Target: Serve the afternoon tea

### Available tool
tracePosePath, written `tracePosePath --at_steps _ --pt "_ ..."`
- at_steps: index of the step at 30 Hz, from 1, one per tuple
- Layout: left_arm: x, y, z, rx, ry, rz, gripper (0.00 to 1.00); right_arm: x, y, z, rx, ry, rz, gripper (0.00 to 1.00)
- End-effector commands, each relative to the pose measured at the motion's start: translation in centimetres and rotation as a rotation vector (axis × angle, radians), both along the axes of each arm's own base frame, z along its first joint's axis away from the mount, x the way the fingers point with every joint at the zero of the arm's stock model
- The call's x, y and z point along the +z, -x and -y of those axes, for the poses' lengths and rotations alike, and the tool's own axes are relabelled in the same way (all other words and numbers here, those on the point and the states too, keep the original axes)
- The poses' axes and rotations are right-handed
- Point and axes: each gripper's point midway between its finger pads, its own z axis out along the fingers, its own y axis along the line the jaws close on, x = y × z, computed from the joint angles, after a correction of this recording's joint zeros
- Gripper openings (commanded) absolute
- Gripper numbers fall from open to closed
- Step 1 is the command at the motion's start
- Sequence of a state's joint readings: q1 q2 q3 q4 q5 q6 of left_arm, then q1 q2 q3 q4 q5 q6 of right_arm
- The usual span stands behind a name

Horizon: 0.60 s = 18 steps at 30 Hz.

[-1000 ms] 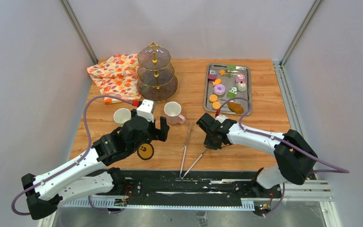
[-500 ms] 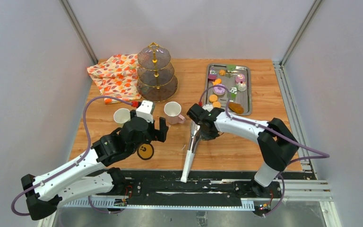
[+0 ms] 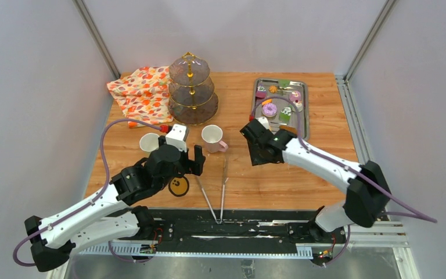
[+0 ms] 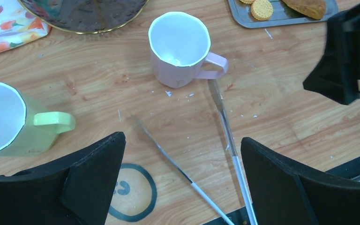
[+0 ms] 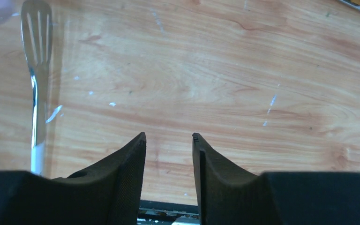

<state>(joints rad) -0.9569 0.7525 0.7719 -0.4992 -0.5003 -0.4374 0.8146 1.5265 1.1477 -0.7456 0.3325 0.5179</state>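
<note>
Wood-grain tabletop point(image 3: 302, 174), flecked with white, carries two faceted, white-lined mugs: a glossy pink mug point(image 4: 180, 47) and, left of it, a yellow-green mug point(image 4: 9, 122). Behind the pink mug rises one brown-glass three-tier stand point(image 3: 192, 90) with gold rims. To its right rear, small colourful pastries point(image 3: 269, 109) lie on one steel tray point(image 3: 254, 110). One pair of slim metal tongs point(image 3: 223, 186) lies splayed just in front. Before the pink mug the left gripper point(image 4: 183, 143) is spread wide. To its right, the right gripper point(image 5: 168, 138) stands slightly parted, pinching nothing.

The right gripper point(image 5: 168, 136) (jaws apart, empty) hangs over table point(image 5: 243, 75) near tongs point(image 5: 36, 70).
</note>
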Motion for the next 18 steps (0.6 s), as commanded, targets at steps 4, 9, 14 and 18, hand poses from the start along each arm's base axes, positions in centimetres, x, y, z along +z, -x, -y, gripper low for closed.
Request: tracePosePath --at_steps 4,9,14,18 --pt "-0.1 -0.3 0.4 0.002 0.007 -0.001 0.98 1.4 3.1 -4.8 -0.014 -0.44 -0.022 0.59" --pt "0.1 -0.7 0.0 0.047 0.029 0.004 0.98 0.3 5.1 -8.0 -0.005 -0.497 -0.027 0.72" --pt "0.7 -0.7 -1.6 0.112 0.044 0.028 0.98 -1.8 6.0 -10.9 0.035 -0.448 -0.036 0.74" --pt "0.9 -0.7 -2.8 0.156 0.033 0.043 0.98 -3.6 5.9 -12.7 0.043 -0.381 -0.052 0.74"
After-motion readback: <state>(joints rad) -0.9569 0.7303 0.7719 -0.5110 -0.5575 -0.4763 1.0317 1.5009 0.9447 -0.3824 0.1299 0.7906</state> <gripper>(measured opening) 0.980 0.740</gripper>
